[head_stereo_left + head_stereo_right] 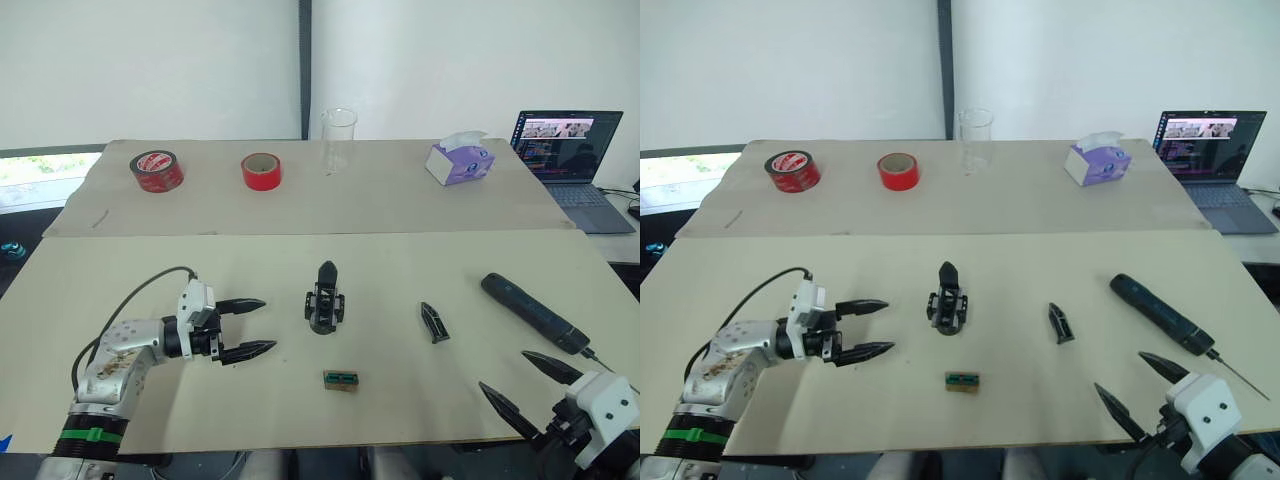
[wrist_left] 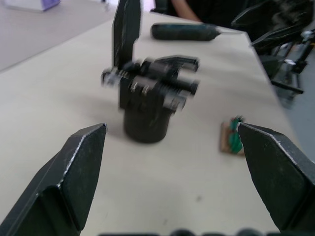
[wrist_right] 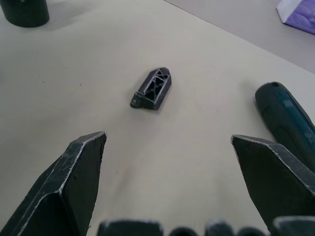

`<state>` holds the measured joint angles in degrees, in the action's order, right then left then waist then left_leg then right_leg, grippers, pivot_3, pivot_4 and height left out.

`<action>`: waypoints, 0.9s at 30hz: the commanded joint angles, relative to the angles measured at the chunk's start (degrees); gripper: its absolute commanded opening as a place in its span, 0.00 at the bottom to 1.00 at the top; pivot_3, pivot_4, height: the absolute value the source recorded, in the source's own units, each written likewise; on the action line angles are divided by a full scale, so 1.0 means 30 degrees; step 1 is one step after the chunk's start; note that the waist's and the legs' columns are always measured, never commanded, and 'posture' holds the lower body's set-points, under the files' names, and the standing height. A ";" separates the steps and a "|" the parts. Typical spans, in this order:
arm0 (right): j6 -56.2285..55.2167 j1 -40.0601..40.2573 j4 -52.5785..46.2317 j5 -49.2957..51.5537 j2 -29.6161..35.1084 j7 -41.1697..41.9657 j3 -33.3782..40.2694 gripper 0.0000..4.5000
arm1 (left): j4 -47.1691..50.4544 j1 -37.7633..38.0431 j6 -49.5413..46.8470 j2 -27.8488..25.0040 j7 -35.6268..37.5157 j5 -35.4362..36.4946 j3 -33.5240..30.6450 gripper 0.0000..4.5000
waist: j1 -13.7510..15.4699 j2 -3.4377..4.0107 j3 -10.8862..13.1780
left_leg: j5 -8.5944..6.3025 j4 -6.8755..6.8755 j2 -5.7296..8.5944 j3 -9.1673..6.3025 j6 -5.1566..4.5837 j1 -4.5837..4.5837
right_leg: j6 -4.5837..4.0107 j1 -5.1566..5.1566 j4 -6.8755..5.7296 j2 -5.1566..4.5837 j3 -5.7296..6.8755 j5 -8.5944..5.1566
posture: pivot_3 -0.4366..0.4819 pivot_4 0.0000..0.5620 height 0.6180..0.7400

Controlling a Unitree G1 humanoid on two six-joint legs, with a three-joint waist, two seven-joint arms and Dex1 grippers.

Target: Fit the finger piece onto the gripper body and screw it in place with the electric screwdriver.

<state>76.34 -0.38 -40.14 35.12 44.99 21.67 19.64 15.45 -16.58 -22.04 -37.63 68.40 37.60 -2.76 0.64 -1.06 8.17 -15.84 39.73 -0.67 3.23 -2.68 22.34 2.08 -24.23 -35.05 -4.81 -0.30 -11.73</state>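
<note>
Currently I hold both jaws wide, empty; a skewed pinch could flick the finger piece (image 3: 153, 89) off the bench (image 1: 120, 270).

Right pincer (image 3: 167, 184) spread wide, finger piece (image 3: 153, 89) lying flat ahead, electric screwdriver (image 3: 285, 120) beside

Red tape rolls (image 1: 261, 171), purple tissue box (image 1: 460, 163).
</note>
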 commanded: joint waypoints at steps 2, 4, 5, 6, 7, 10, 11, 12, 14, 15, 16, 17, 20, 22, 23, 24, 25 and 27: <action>0.4755 -0.2923 0.0547 -0.0048 -0.0697 -0.1176 -0.1314 1.00 | 0.1487 0.1038 0.0146 -0.0113 -0.0309 -0.0062 0.0108 0.99 | 0.0053 -0.0005 0.0003 | -0.0002 -0.0003 0.0005 -0.0010 -0.0003 0.0016 | 0.0009 -0.0005 0.0006 -0.0001 0.0004 -0.0001 | 0.48 0.27 1.00; 0.5368 -0.3739 0.0958 -0.0104 -0.1174 -0.1705 -0.1763 1.00 | 0.1798 0.1510 0.0213 -0.0209 -0.0376 -0.0134 0.0090 0.99 | 0.0012 -0.0009 0.0006 | -0.0004 0.0004 0.0001 -0.0001 -0.0006 0.0016 | 0.0009 -0.0008 0.0011 0.0003 -0.0011 0.0001 | 0.48 0.27 1.00; 0.5379 -0.3939 0.1190 -0.0048 -0.1373 -0.1982 -0.1847 1.00 | 0.1877 0.1618 0.0208 -0.0203 -0.0450 -0.0123 0.0056 0.99 | 0.0015 -0.0012 0.0007 | -0.0004 0.0009 0.0005 0.0003 -0.0006 0.0018 | 0.0010 -0.0008 0.0007 -0.0001 -0.0014 0.0001 | 0.48 0.27 1.00; 0.5387 -0.4299 0.1518 -0.0258 -0.1569 -0.2403 -0.2276 1.00 | 0.2023 0.1814 0.0205 -0.0203 -0.0614 -0.0131 -0.0034 0.99 | 0.0027 -0.0014 0.0008 | -0.0004 0.0016 0.0003 0.0003 -0.0006 0.0017 | 0.0010 -0.0004 0.0009 0.0000 -0.0013 0.0002 | 0.48 0.27 1.00; 0.5387 -0.4553 0.1743 -0.0395 -0.1686 -0.2716 -0.2598 1.00 | 0.2131 0.1955 0.0205 -0.0210 -0.0732 -0.0138 -0.0095 0.99 | 0.0015 -0.0013 0.0008 | -0.0004 0.0021 0.0006 0.0003 -0.0006 0.0019 | 0.0009 -0.0002 0.0009 -0.0001 -0.0016 0.0002 | 0.48 0.27 1.00; 0.5387 -0.5312 0.2380 -0.1147 -0.2159 -0.3466 -0.3635 1.00 | 0.2276 0.2160 0.0251 -0.0233 -0.0927 -0.0135 -0.0157 0.99 | -0.0033 -0.0015 0.0008 | -0.0003 0.0021 0.0011 0.0022 -0.0007 0.0009 | 0.0022 -0.0002 0.0009 -0.0003 -0.0041 0.0009 | 0.48 0.27 1.00; 0.5387 -0.5623 0.2771 -0.1687 -0.2542 -0.4084 -0.4019 1.00 | 0.2346 0.2226 0.0238 -0.0230 -0.1040 -0.0131 -0.0174 0.99 | -0.0061 -0.0015 0.0008 | -0.0003 0.0021 0.0011 0.0033 -0.0007 0.0008 | 0.0023 -0.0006 0.0008 -0.0002 -0.0049 0.0010 | 0.48 0.27 1.00; 0.5387 -0.5846 0.3051 -0.2085 -0.2823 -0.4526 -0.4281 1.00 | 0.2390 0.2265 0.0225 -0.0238 -0.1121 -0.0119 -0.0191 0.99 | -0.0109 -0.0015 0.0008 | -0.0003 0.0019 0.0012 0.0036 -0.0007 0.0007 | 0.0027 -0.0010 0.0007 -0.0001 -0.0052 0.0012 | 0.48 0.27 1.00; 0.5387 -0.6168 0.3483 -0.2509 -0.3191 -0.4885 -0.4555 1.00 | 0.2427 0.2303 0.0219 -0.0261 -0.1230 -0.0096 -0.0235 0.99 | -0.0125 -0.0015 0.0007 | -0.0003 0.0007 0.0004 0.0037 -0.0006 0.0004 | 0.0031 -0.0018 0.0005 0.0017 -0.0056 0.0014 | 0.48 0.27 1.00; 0.5387 -0.6318 0.3572 -0.2534 -0.3378 -0.4890 -0.4583 1.00 | 0.2428 0.2315 0.0228 -0.0279 -0.1252 -0.0094 -0.0242 0.99 | -0.0144 -0.0028 0.0001 | -0.0004 0.0003 -0.0004 0.0037 -0.0006 -0.0006 | 0.0033 -0.0009 0.0006 0.0026 -0.0055 0.0015 | 0.48 0.27 1.00; 0.5387 -0.6482 0.3639 -0.2520 -0.3574 -0.4950 -0.4659 1.00 | 0.2423 0.2327 0.0231 -0.0301 -0.1269 -0.0087 -0.0251 0.99 | -0.0166 -0.0036 0.0001 | -0.0004 0.0006 -0.0017 0.0036 -0.0006 -0.0004 | 0.0032 -0.0009 0.0007 0.0041 -0.0053 0.0016 | 0.48 0.27 1.00; 0.5387 -0.6609 0.3661 -0.2512 -0.3727 -0.5007 -0.4745 1.00 | 0.2423 0.2337 0.0234 -0.0324 -0.1284 -0.0081 -0.0249 0.99 | -0.0189 -0.0039 -0.0002 | -0.0004 0.0007 -0.0023 0.0036 -0.0006 -0.0003 | 0.0030 -0.0009 0.0008 0.0051 -0.0058 0.0017 | 0.48 0.27 1.00; 0.5387 -0.6724 0.3548 -0.2202 -0.3878 -0.4929 -0.5397 1.00 | 0.2456 0.2365 0.0261 -0.0362 -0.1325 -0.0102 -0.0197 0.99 | -0.0261 -0.0046 -0.0006 | -0.0004 0.0009 -0.0030 0.0036 -0.0006 -0.0011 | 0.0026 -0.0007 0.0003 0.0057 -0.0062 0.0019 | 0.48 0.27 1.00; 0.5387 -0.6562 0.3405 -0.1997 -0.3689 -0.4857 -0.5816 1.00 | 0.2457 0.2371 0.0298 -0.0372 -0.1344 -0.0124 -0.0179 0.99 | -0.0316 -0.0055 -0.0012 | -0.0004 0.0006 -0.0039 0.0035 -0.0006 -0.0014 | 0.0026 -0.0007 0.0003 0.0066 -0.0062 0.0019 | 0.48 0.27 1.00; 0.5387 -0.6441 0.3312 -0.1849 -0.3485 -0.4761 -0.5992 0.94 | 0.2446 0.2372 0.0326 -0.0386 -0.1346 -0.0147 -0.0185 1.00 | -0.0362 -0.0061 -0.0015 | -0.0005 0.0002 -0.0043 0.0036 -0.0006 -0.0016 | 0.0025 -0.0007 0.0006 0.0072 -0.0062 0.0019 | 0.48 0.27 1.00; 0.5387 -0.6325 0.3225 -0.1675 -0.3245 -0.4646 -0.6136 0.88 | 0.2413 0.2364 0.0350 -0.0399 -0.1369 -0.0170 -0.0218 1.00 | -0.0403 -0.0062 -0.0016 | -0.0006 0.0000 -0.0051 0.0035 -0.0005 -0.0016 | 0.0024 -0.0007 0.0006 0.0080 -0.0062 0.0018 | 0.48 0.27 1.00; 0.5387 -0.6245 0.3161 -0.1511 -0.3021 -0.4526 -0.6256 0.82 | 0.2383 0.2358 0.0368 -0.0409 -0.1388 -0.0181 -0.0251 1.00 | -0.0428 -0.0061 -0.0016 | -0.0006 -0.0007 -0.0052 0.0033 -0.0004 -0.0016 | 0.0023 -0.0009 0.0007 0.0083 -0.0061 0.0018 | 0.48 0.27 1.00; 0.5387 -0.6107 0.3023 -0.0976 -0.2398 -0.4176 -0.6587 0.66 | 0.2295 0.2353 0.0410 -0.0455 -0.1373 -0.0194 -0.0301 1.00 | -0.0413 -0.0062 -0.0016 | -0.0007 -0.0019 -0.0053 0.0029 -0.0004 -0.0017 | 0.0023 -0.0012 0.0009 0.0083 -0.0060 0.0017 | 0.48 0.27 1.00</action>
<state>91.45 -19.88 -30.72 30.56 36.31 8.16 1.53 20.86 -9.20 -21.66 -38.38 64.33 37.05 -2.41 -0.59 -1.25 8.12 -15.86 39.67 -0.82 3.30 -2.69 22.30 2.15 -24.26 -35.01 -4.56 -0.47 -11.68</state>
